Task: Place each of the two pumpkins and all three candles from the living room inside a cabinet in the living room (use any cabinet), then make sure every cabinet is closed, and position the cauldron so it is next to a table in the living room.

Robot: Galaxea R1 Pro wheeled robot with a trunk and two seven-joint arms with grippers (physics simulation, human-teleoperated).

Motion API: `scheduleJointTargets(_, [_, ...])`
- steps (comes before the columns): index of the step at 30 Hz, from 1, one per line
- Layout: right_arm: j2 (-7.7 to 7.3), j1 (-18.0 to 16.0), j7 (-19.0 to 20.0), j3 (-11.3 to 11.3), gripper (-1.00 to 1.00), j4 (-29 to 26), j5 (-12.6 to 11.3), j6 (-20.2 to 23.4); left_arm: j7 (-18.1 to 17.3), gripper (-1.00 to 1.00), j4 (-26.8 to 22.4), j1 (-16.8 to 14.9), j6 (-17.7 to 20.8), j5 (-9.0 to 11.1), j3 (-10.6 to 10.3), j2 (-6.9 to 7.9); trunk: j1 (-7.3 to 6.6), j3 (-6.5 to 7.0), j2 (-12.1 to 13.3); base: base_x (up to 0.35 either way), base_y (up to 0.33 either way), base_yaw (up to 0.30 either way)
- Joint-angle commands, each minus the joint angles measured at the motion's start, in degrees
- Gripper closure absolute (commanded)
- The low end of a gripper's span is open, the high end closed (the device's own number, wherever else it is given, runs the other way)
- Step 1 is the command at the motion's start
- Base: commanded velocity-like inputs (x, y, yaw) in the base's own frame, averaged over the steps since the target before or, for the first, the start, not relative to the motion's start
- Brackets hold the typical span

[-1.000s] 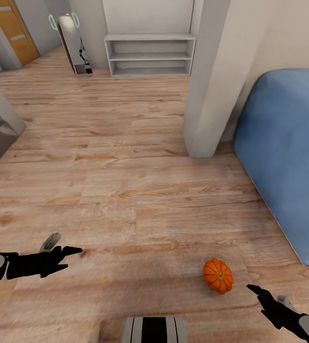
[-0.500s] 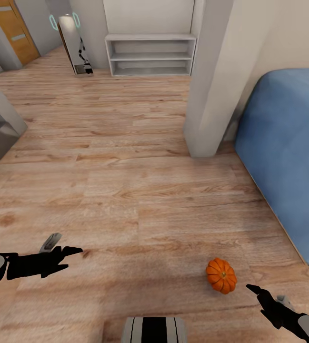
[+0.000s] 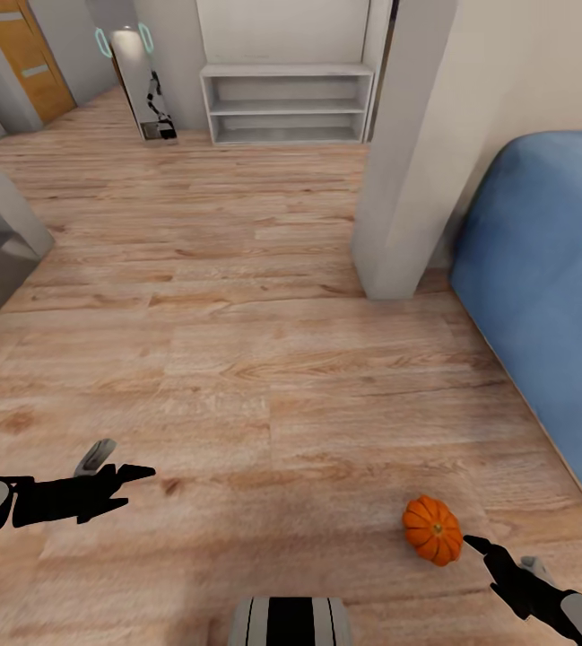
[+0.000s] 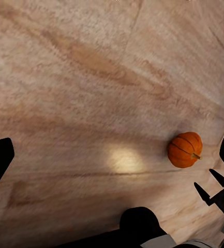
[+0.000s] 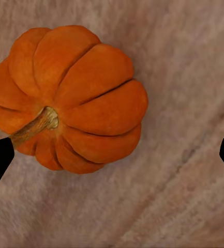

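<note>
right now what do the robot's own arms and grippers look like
Both arms are matte black with a pale grey rounded segment near the picture's edge. The left gripper ends in slim black pointed fingers, with a small grey tab on top of it. The right gripper is the same: black tapered fingers and a small grey piece behind them. No cables or markings are visible.

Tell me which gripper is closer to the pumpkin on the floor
The right. The right gripper hangs just beside the pumpkin, fingers spread and not touching it. The left gripper is far across the wooden floor on the other side.
</note>
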Motion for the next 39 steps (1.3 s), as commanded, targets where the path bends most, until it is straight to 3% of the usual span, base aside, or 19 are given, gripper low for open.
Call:
scheduleJointTargets(1, [-0.03,0.0,0.1,-0.4,-1.00,0.0,-0.1,0.4,0.5,-1.00,0.0,0.0,0.1,0.5,-0.1,0.04,-0.01,-0.04,0.0,0.059,0.021,0.000])
scheduleJointTargets(15, [-0.20,0.0,0.2,-0.4,-1.00,0.0,0.0,0.4,0.5,-1.00,-0.6,0.0,0.1,0.9,0.2,0.17,-0.01,-0.04,0.0,0.029,-0.014,0.000])
scheduleJointTargets(31, [-0.38,0.1,0.2,-0.4,-1.00,0.0,0.0,0.4,0.4,-1.00,-1.0,0.0,0.1,1.0,0.2,0.10,0.25,-2.25,-0.1,0.000,0.000,0.000])
scheduleJointTargets(39, [-0.38,0.1,0.2,-0.3,-1.00,0.0,0.0,0.4,0.4,-1.00,-1.0,0.0,0.1,1.0,0.2,0.15,0.25,-2.25,-0.1,0.001,0.000,0.000])
